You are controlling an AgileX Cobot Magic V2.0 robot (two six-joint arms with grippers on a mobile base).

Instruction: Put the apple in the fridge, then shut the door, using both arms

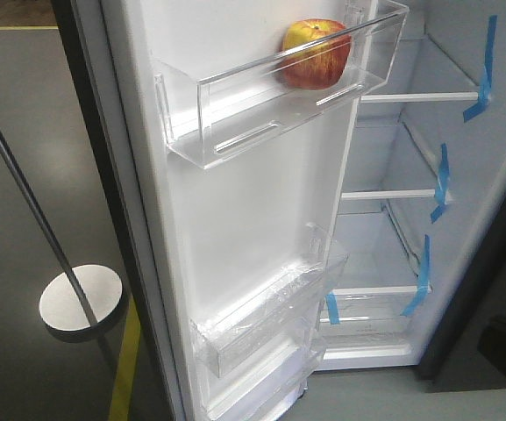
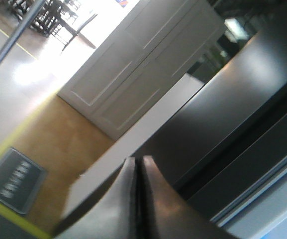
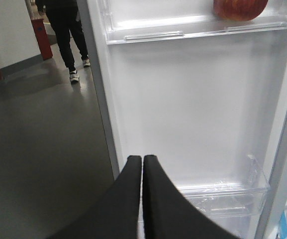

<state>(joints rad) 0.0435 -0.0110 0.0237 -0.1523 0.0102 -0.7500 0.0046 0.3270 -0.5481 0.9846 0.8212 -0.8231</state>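
The apple (image 1: 315, 53), red with yellow patches, sits in the top clear bin (image 1: 235, 123) on the white inner face of the open door (image 1: 235, 237). It also shows at the top of the right wrist view (image 3: 239, 9). The fridge (image 1: 428, 175) stands open, with white shelves and blue tape strips. My right gripper (image 3: 142, 158) is shut and empty, close in front of the door's inner face (image 3: 193, 109), well below the apple. My left gripper (image 2: 139, 160) is shut and empty, near a dark grey panel (image 2: 242, 109). Only the right gripper shows in the front view.
A round metal stand base (image 1: 81, 301) with a slanted pole and a yellow floor line (image 1: 125, 368) lie left of the door. A person's legs (image 3: 66, 30) stand on the grey floor beyond the door's edge. Lower door bins (image 1: 261, 316) are empty. White cabinets (image 2: 133, 64) stand behind.
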